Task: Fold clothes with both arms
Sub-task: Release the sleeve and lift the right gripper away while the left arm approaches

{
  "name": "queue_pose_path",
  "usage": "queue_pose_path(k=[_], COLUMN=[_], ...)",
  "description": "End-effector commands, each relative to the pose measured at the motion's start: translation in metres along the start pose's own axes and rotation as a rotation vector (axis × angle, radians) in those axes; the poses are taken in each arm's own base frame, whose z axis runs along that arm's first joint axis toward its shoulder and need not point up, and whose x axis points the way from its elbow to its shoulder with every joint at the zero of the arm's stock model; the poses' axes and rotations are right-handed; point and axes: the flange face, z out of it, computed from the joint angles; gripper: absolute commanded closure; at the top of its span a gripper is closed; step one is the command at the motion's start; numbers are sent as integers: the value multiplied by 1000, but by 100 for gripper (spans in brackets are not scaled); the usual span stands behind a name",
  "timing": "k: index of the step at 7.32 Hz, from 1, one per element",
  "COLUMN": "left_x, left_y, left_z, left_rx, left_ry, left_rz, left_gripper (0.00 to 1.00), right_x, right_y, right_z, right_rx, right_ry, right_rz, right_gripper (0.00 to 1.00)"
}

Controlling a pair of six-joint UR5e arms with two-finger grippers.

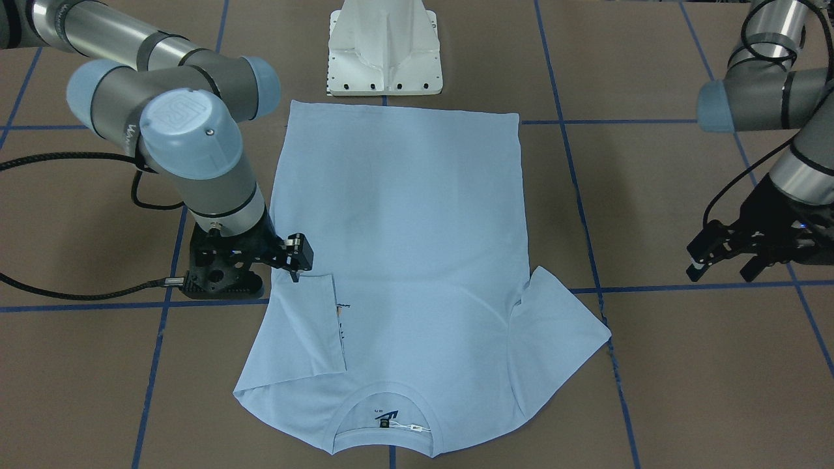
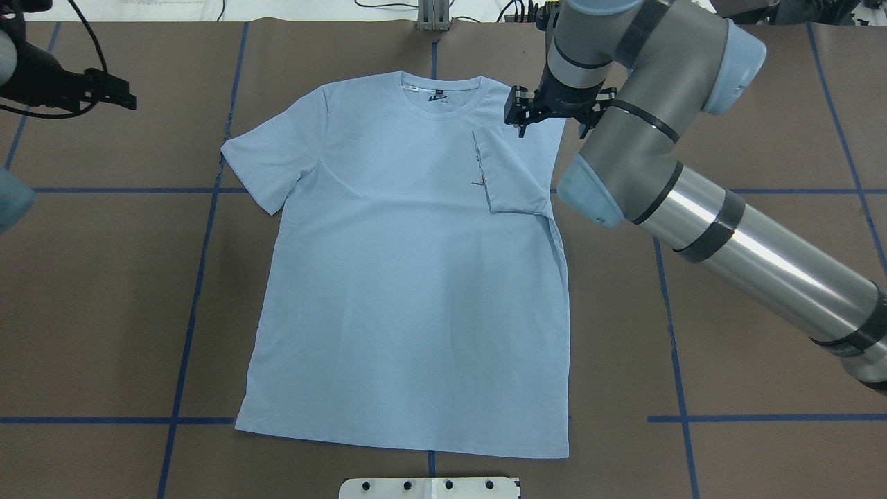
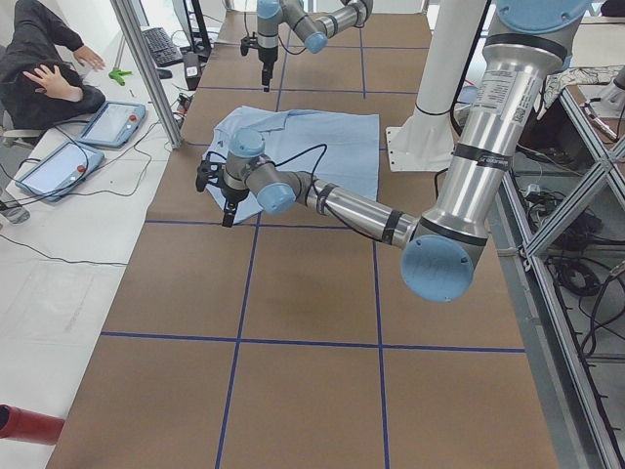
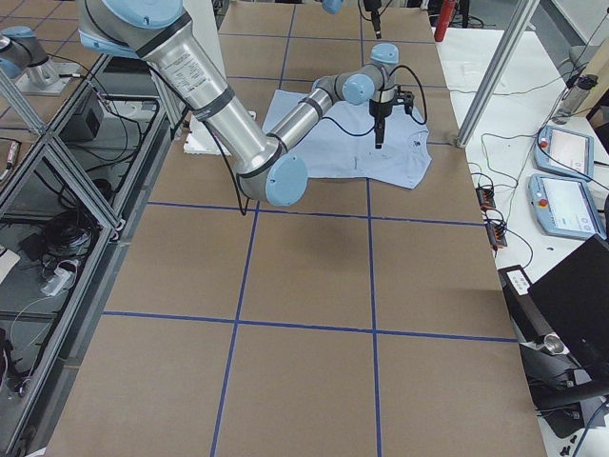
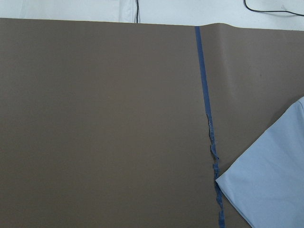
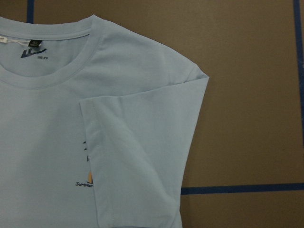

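Note:
The light blue T-shirt [image 1: 404, 215] lies flat and face up on the brown table, collar [image 2: 438, 97] away from the robot. The sleeve on the robot's right [image 2: 514, 173] is folded in over the chest and half covers the small print [image 6: 88, 176]. The other sleeve [image 2: 270, 163] lies spread out. My right gripper [image 2: 558, 114] hovers open and empty well above that folded sleeve and shoulder; it also shows in the front-facing view [image 1: 247, 260]. My left gripper [image 1: 720, 267] is open and empty over bare table, well beyond the spread sleeve; it also shows in the overhead view [image 2: 130, 97].
The white pedestal base [image 1: 384, 52] stands at the shirt's hem. Blue tape lines [image 2: 201, 277] cross the brown table. Beyond the table's far edge sit an operator [image 3: 44, 59] and teach pendants [image 4: 561, 157]. Bare table surrounds the shirt.

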Motion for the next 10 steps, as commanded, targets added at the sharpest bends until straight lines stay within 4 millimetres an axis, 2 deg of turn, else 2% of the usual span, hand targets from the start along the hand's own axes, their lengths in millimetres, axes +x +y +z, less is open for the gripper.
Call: queue_pose_path(k=[1, 2, 3, 4, 5, 7, 9, 10], left_x=[44, 61, 63, 63, 78, 94, 99, 99], left_y=[-1, -3, 7, 11, 21, 35, 32, 33], left_z=[64, 94, 121, 131, 141, 152, 163, 166], left_rx=[8, 36, 46, 47, 27, 45, 41, 38], left_ry=[-74, -91, -56, -46, -40, -53, -66, -69], left_rz=[-1, 15, -34, -37, -19, 4, 6, 4], left_gripper=[0, 0, 0, 0, 0, 0, 1, 6], right_x=[56, 79, 90, 93, 95, 96, 96, 95], right_y=[3, 11, 21, 22, 21, 21, 21, 20], right_z=[-38, -37, -37, -33, -30, -28, -27, -26], right_rx=[-26, -45, -34, -28, -33, -32, -32, -34], right_ry=[42, 22, 10, 9, 14, 18, 21, 22], right_rz=[-98, -92, -102, -105, -98, -93, -90, -89], right_gripper=[0, 0, 0, 0, 0, 0, 0, 0])
